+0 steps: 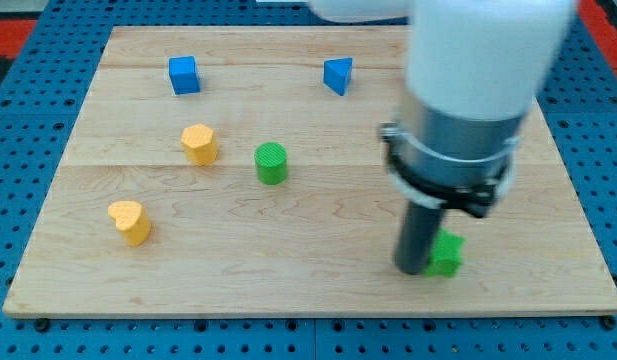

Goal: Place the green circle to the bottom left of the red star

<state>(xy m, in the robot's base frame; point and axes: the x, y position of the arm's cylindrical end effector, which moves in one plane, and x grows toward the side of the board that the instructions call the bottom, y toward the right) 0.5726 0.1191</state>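
Green circle [271, 163] sits mid-board, well left of the tip [412, 268].
Likely light, rigid and slidey (no pincer here, just a rod); push its side. Red star unseen.

A wooden board [288, 285] is laid on a studded mat [28, 110]. Toward the view's top, the blue cube [184, 75] is placed left of the blue triangular block [338, 75]. Below the cube, the yellow hexagonal block [199, 143] is set, with the green circle [271, 163] just to its right and slightly lower. The yellow heart [131, 222] is found lower left, well apart. At lower right, my tip [412, 270] is seen against the left side of a green block [448, 255], possibly a star; it is partly hidden by the rod.
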